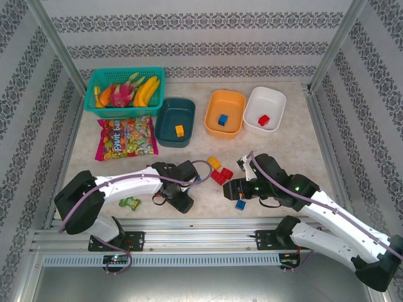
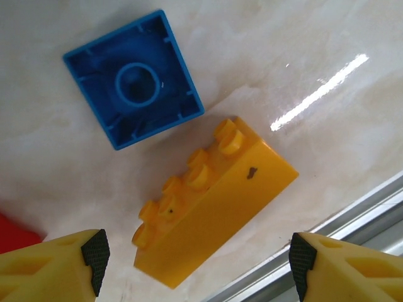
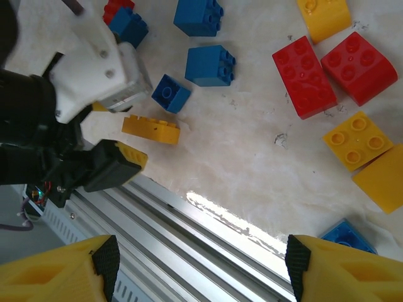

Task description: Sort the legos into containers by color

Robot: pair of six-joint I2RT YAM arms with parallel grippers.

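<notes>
Sorting has barely begun, by my reading; of the three containers along the far side of the desk (image 1: 283, 157), the teal container (image 1: 165, 129) holds one yellow brick (image 1: 180, 131), the orange container (image 1: 234, 104) one blue brick (image 1: 222, 119), and the white container (image 1: 275, 100) one red brick (image 1: 264, 119); so each colour seems to have its tub. Most of the legos (image 3: 308, 75) lie loose near the desk's near edge, about a dozen in red, blue and yellow, so nearly all the work is left.

The left end effector (image 1: 171, 199) hangs low over the near edge with its fingers (image 2: 94, 251) spread wide and nothing between them; just under it lies a long yellow brick (image 2: 214, 201), touching neither pad. That brick appears to lie on its long side; its long axis runs roughly parallel to the desk's near edge, and its row of studs faces away from that edge, towards a blue square brick (image 2: 133, 88) that sits hollow side up just beside it. The long axis crosses the line between the fingers at a slant, so I judge the wrist needs some turning before a clean pinch across the narrow width.

The right end effector (image 3: 201, 261) is likewise spread and empty, over the near edge, with red and yellow bricks near it.
</notes>
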